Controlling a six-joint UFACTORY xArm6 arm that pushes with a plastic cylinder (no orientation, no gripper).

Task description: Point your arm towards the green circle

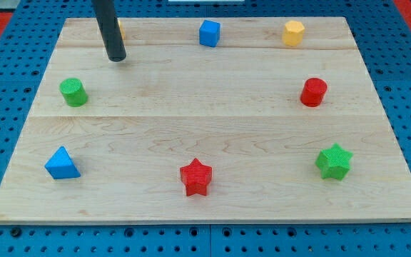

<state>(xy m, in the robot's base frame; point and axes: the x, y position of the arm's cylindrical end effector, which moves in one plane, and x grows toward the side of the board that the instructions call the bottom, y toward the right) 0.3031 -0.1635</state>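
The green circle (pixel 73 92) is a short green cylinder near the board's left edge. My tip (pixel 116 58) rests on the board near the top left, up and to the right of the green circle, apart from it. The dark rod hides most of a yellow block (pixel 120 28) behind it at the view's top.
On the wooden board (pixel 205 135): a blue cube (pixel 209 33) top centre, a yellow hexagon (pixel 294 33) top right, a red cylinder (pixel 314 92) right, a green star (pixel 334 161) lower right, a red star (pixel 195 177) bottom centre, a blue triangle (pixel 62 163) lower left.
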